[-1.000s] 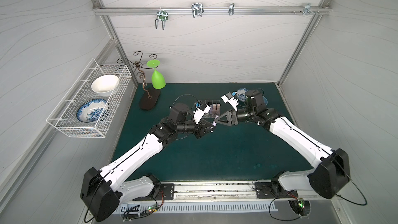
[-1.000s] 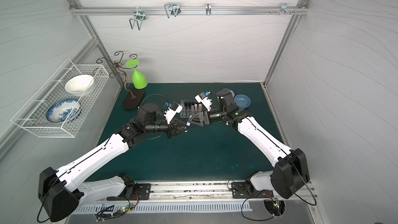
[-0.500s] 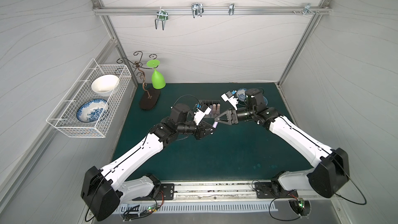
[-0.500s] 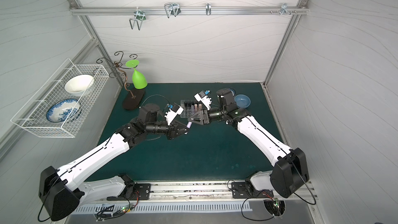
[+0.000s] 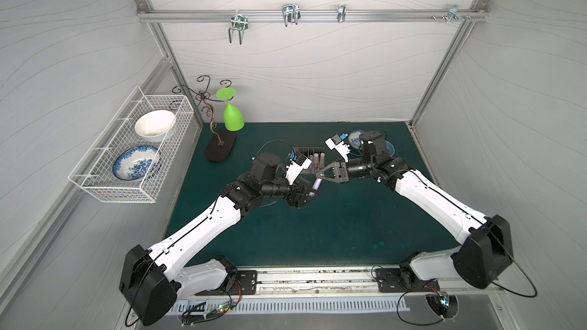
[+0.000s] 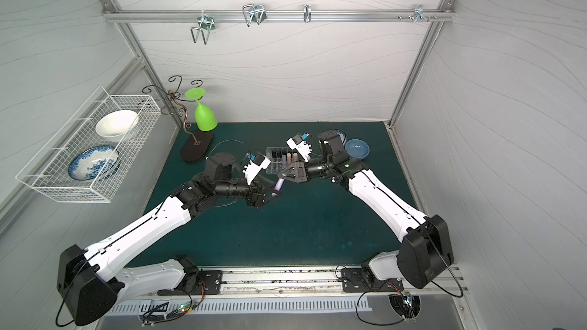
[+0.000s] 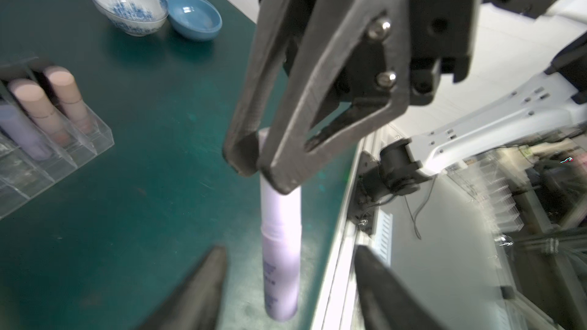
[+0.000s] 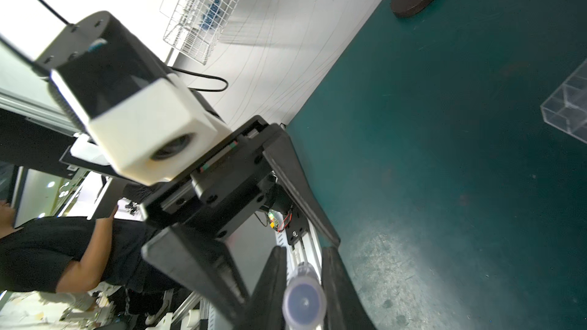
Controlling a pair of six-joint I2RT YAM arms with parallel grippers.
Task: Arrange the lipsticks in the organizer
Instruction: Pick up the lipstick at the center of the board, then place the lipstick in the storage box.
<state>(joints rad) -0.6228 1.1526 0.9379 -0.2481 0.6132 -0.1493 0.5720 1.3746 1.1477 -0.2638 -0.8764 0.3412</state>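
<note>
Above the desk, near the organizer, a mid-air swap. The right gripper is clamped on one end of the lilac lipstick. The left gripper is spread wide around the other end, not touching. It looks light, stiff and glossy, so likely slippery: pinch the barrel squarely.

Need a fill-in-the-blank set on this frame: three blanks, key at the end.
1. Of the left pincer and right pincer, only the ___ one grips the lilac lipstick.
2. The left pincer's jaws stand ___, clear of the tube.
3. In the organizer, ___ pink lipsticks stand upright.
Missing words: right; open; two.
</note>
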